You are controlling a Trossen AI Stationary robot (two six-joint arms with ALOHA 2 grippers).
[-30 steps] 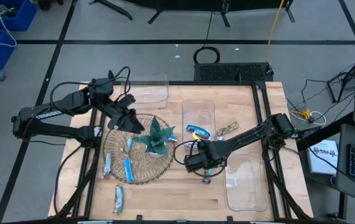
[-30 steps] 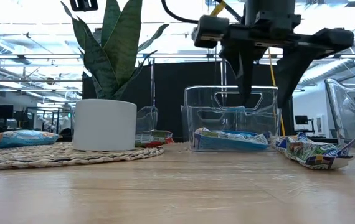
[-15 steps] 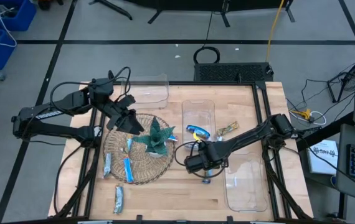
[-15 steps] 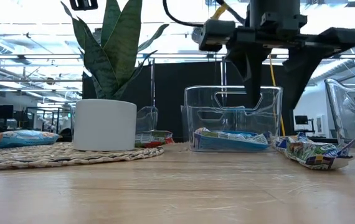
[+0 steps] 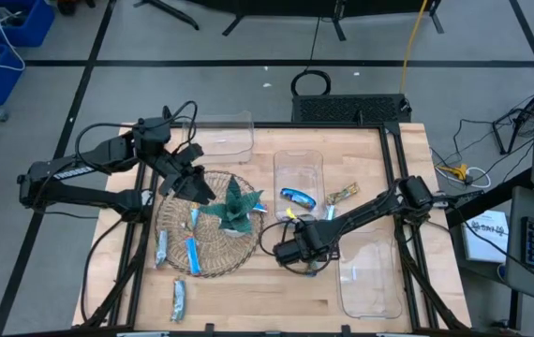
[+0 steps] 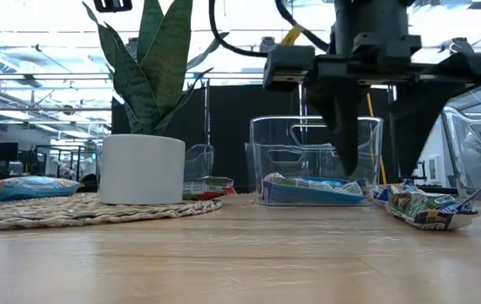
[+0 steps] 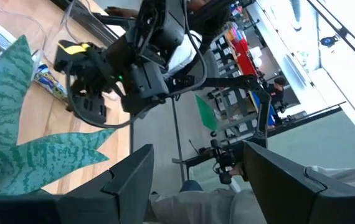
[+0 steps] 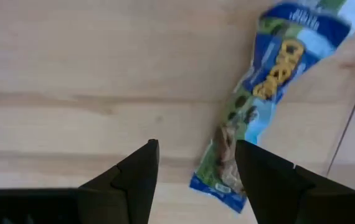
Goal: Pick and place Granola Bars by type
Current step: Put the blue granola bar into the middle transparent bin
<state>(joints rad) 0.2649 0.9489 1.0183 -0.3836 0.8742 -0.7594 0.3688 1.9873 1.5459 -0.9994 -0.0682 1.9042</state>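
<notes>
A blue granola bar (image 8: pixel 260 112) with yellow rings on its crinkled wrapper lies on the bench (image 5: pixel 248 300), at 5 o'clock from the plant (image 5: pixel 234 208). The right gripper (image 5: pixel 297 254), spread wide and empty, has moved nearer the front edge. The left gripper (image 5: pixel 185 178), wide too, waits unmoved at 10 o'clock.

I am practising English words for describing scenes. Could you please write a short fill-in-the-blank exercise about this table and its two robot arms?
1. The potted plant stands on a round woven ____.
2. The right gripper hangs with its jaws ____ above a blue granola bar.
3. That bar lies on the bare ____ table.
4. The left gripper waits beside the ____.

Missing words: mat; open; wooden; plant
</notes>
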